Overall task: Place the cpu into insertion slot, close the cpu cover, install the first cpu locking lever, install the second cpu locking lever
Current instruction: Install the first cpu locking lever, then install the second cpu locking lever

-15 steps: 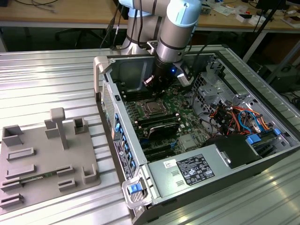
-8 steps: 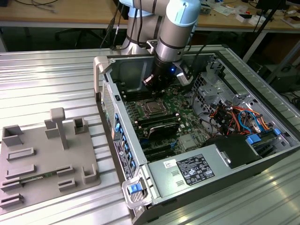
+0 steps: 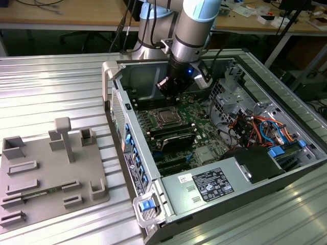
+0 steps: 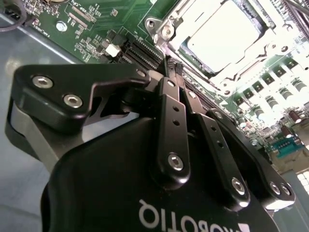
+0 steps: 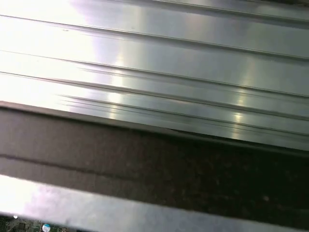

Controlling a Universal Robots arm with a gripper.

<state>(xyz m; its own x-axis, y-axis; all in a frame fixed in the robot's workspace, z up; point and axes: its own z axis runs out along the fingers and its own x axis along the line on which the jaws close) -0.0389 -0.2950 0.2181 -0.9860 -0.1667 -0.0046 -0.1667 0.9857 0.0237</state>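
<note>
Risk, cover: the cover (image 4: 219, 79) lies flat over the cpu (image 4: 223, 33), but I cannot see whether a lever locks it. A side push from the gripper (image 4: 169, 65) could, I think, lift or shift it.
Risk, board: the fingertips hang near the small parts and the black slots on the green board (image 3: 196, 115). Coming down a little off target could scrape them.
Risk, case: the arm reaches inside the open case (image 3: 115, 76), and its wall is near the wrist. A wide swing could hit it.
Fingers: in the second wrist view the two black fingers (image 4: 171, 130) lie pressed together along their length, so they are closed, and nothing is held between them.
Cpu: it sits in the slot (image 3: 166, 117), its pale metal top showing through the hollow middle of the cover.
Cpu and fingers: in the second wrist view the socket lies just beyond the fingertips, near but apart. In the exterior view the gripper (image 3: 168, 88) hangs above the board, just behind the socket.
</note>
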